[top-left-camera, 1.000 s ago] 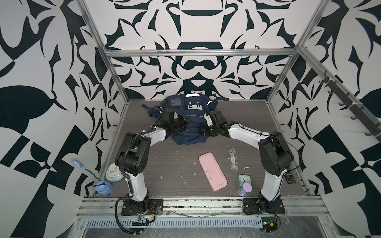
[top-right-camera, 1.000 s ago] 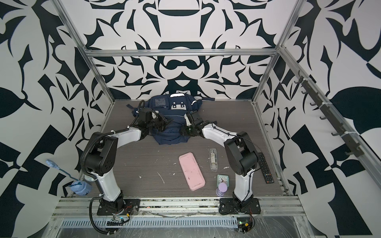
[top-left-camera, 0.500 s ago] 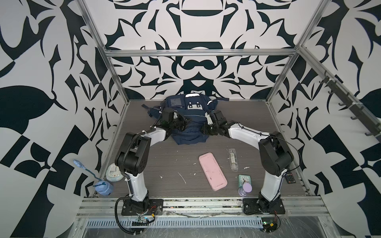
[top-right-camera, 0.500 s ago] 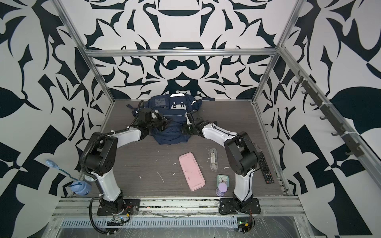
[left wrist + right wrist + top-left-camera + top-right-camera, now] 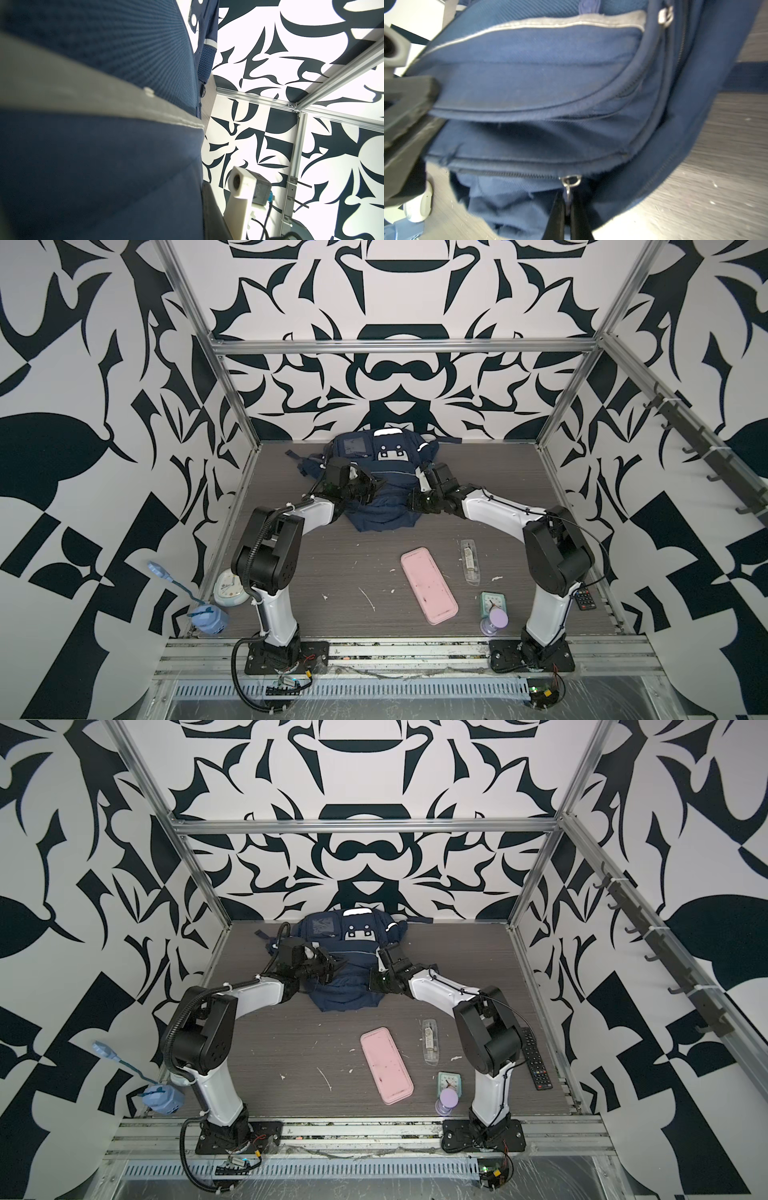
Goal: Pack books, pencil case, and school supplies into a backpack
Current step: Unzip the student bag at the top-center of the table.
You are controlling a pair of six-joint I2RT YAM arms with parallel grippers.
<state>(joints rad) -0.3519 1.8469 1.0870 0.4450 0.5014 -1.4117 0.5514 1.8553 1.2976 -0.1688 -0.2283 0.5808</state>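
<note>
On the worktop (image 5: 332, 556) I count one backpack (image 5: 384, 512), one pencil case (image 5: 429, 591), one clear packet (image 5: 469, 562) of supplies, two small clocks, one purple hourglass thing (image 5: 494, 620), one remote (image 5: 536, 1058) and one blue gadget (image 5: 208, 616) with a bent neck.

Both hands are at the backpack, one on each side of it. The right hand (image 5: 567, 204) is closed. Its two black tips pinch the zip pull (image 5: 568, 193) that hangs from a front pocket. The left hand (image 5: 371, 488) is closed also. In the right wrist view its dark fingers (image 5: 409, 97) clamp the edge of the backpack fabric, across the bag from the right hand.

The pocket under the zip gapes a little, and inside it only crumpled pale-blue lining shows.

The pencil case lies flat, well behind the right hand toward the arm bases. The packet is just beside the case, between it and the right arm. The mint clock (image 5: 492, 602) and the purple thing stand close together near the right arm's base. The pale clock (image 5: 227, 593) sits far behind the left hand, by the left arm's base.
</note>
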